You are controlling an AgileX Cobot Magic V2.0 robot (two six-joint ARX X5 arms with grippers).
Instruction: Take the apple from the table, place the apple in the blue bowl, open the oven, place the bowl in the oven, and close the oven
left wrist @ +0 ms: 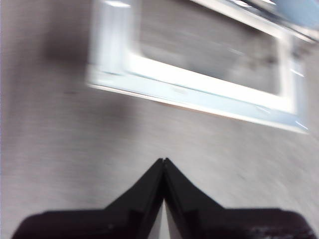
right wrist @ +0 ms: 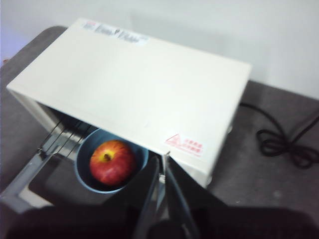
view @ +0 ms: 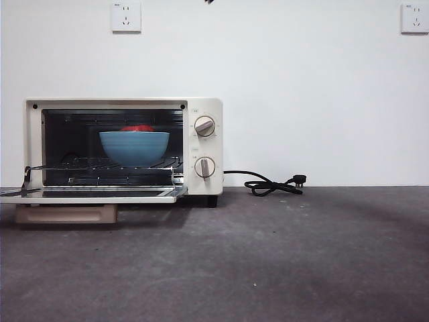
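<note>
1. Step, as I judge it: apple is in the bowl, bowl is in the oven, door is down. Only closing the door is left.
2. Key relation: oven (view: pixel 124 147) sits at the table's (view: pixel 281 261) back-left. Its door (view: pixel 90 194) lies flat, hinged at the oven's foot, long axis running along the oven front, free edge w/ the handle (view: pixel 66 214) toward the table's front edge.
3. Left claw (left wrist: pixel 163 162): tips pressed together, holding nothing. It hovers over bare table just off the door's (left wrist: pixel 199 84) free edge; that view is blurred. I reckon it's the nearer arm for the lift, coming in under the free edge & swinging up toward the oven.
4. Right claw (right wrist: pixel 162 164): tips look together, nothing held, up above the oven's roof (right wrist: pixel 134 84) near its front edge, looking down at the bowl.
5. Containers: blue bowl (view: pixel 134 147) stands upright on the wire rack (view: pixel 100 164), roughly mid-cavity. Apple (right wrist: pixel 112 162) rests inside, stem dimple up; from the front only its red top (view: pixel 137 127) clears the rim.
6. Risk, imo: rack looks pulled forward w/ the door. Bowl (right wrist: pixel 84 154) partly pokes past the roof edge, so it should slide back as the door rises.
</note>
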